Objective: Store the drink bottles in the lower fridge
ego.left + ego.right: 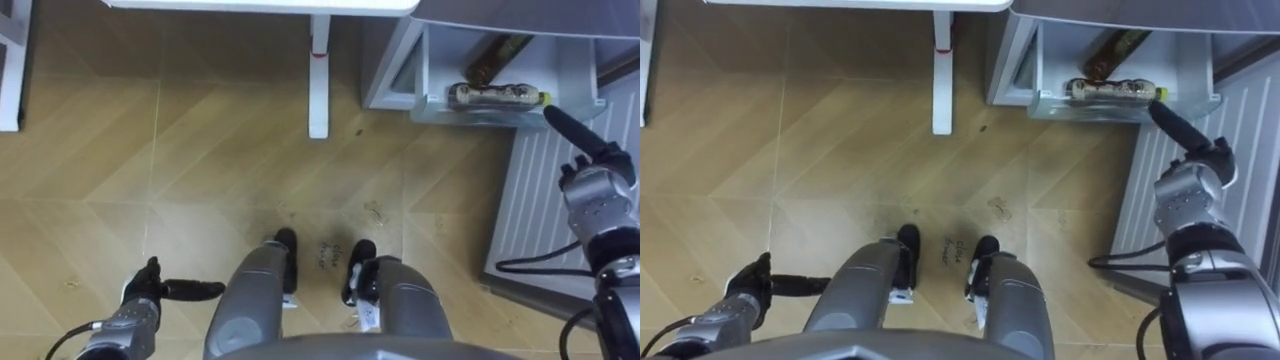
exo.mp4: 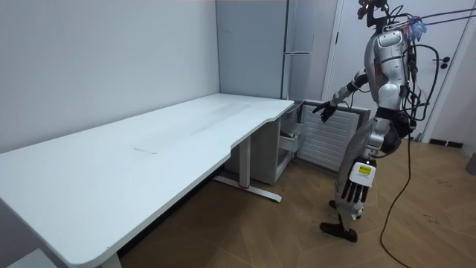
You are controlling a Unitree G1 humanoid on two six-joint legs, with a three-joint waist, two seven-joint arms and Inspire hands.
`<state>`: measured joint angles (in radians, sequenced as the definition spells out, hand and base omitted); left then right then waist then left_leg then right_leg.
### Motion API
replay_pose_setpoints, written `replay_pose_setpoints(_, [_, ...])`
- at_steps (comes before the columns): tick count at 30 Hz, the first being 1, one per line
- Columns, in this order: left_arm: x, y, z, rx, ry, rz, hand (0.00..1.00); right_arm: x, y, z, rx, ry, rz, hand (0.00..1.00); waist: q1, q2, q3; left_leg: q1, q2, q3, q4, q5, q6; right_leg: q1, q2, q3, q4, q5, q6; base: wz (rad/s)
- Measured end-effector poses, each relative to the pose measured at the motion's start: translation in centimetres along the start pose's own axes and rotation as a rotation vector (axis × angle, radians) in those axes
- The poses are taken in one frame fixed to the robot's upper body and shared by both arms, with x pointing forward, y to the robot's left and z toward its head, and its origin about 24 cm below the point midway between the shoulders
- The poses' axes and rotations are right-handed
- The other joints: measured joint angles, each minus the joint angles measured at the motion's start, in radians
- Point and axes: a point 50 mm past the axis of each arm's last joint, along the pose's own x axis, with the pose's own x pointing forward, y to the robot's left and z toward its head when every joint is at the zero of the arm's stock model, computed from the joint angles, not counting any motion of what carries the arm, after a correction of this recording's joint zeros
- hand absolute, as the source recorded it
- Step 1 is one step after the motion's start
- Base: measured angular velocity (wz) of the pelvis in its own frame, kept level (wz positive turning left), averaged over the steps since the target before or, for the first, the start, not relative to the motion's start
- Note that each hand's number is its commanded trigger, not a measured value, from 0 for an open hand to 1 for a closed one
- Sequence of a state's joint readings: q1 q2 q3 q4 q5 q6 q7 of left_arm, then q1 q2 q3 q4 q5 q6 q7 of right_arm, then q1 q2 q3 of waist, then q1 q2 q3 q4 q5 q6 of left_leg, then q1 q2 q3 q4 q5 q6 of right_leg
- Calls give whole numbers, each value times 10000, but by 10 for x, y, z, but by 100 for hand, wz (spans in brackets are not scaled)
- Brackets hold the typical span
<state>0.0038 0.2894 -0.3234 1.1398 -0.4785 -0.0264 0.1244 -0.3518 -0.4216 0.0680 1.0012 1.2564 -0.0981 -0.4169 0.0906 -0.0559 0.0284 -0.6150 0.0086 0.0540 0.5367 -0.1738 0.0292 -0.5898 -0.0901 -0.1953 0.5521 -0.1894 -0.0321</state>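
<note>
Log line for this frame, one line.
stance: standing by open fridge | left hand: open, low at side | right hand: open, reaching toward bottle lying in fridge | held: nothing

Stands upright on both feet, torso straight. Right arm lifted forward and out to its own right, elbow slightly bent, forearm sloping down. Right hand (image 1: 592, 185) near waist height, fingers straight and together, pointing ahead and away from the body, holding nothing. Left arm hangs down along the left thigh. Left hand (image 1: 148, 297) low by the leg, fingers straight and relaxed, pointing at the floor in the room view, empty.
</note>
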Motion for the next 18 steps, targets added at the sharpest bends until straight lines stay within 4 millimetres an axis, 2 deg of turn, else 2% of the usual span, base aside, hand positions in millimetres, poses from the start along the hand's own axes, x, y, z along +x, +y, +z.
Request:
replay_pose_setpoints(5, [0,-2,-2,136,67,-72,0,0,-2,-6,1302,625,-206,0,3,7,7,-69,5,0,7,-29,-55,-92,20,29,52,-59,68,0])
replay_pose_setpoints(10, [0,-3,-2,299,123,-124,0,-1,-2,-14,2614,1262,-96,0,27,77,44,-235,-37,-14,272,-76,-45,-291,-44,58,420,-197,-27,0])
replay_pose_setpoints(11, [0,-2,-1,298,104,-103,0,0,-2,-13,2873,1275,29,0,35,133,62,-433,-15,-44,568,-210,-51,-469,-47,66,678,-301,-54,0])
replay_pose_setpoints(14, [0,0,-2,590,168,-32,0,1,-5,-13,3127,1307,284,0,172,133,81,-960,-37,23,1479,-659,-83,-1115,-136,223,1703,-764,-68,-7])
replay_pose_setpoints(17, [0,2,-1,691,129,22,0,1,-1,-12,3559,1378,618,0,229,126,94,-1647,-20,37,2466,-1075,-106,-1840,-219,375,2766,-1221,-111,-2])
replay_pose_setpoints(18, [0,2,0,700,90,11,0,2,2,-9,3797,1349,739,0,245,103,120,-1941,-21,94,2896,-1257,-114,-2184,-282,455,3269,-1429,-135,0])
